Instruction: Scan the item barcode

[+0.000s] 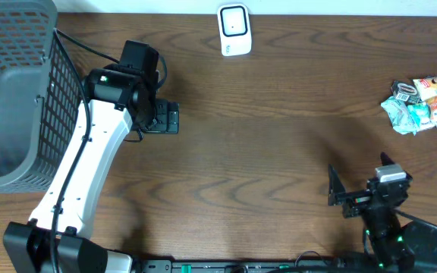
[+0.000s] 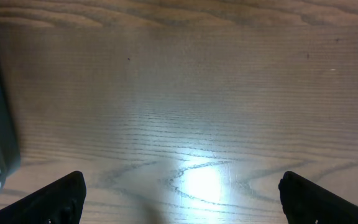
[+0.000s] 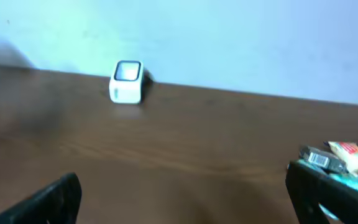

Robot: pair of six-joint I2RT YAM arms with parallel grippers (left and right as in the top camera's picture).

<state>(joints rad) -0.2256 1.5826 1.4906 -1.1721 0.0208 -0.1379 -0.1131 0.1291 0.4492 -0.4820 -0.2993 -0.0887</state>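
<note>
Seeing the small pile of crumpled colourful snack packets [image 1: 423,104], the item to scan, at the far right of the brown wooden table [image 1: 279,152]; cut off by the frame edge in the right wrist view, its striped label too blurred to read. Finding the white box-shaped barcode scanner [image 1: 234,29] upright at the far edge, well apart from the pile. Noting the left gripper [image 1: 167,117] spread wide and empty over bare wood, near the grey plastic mesh basket [image 1: 14,98], only its fingertips visible to its own camera. Noting the right gripper [image 1: 359,174] also spread wide, holding nothing.
</note>
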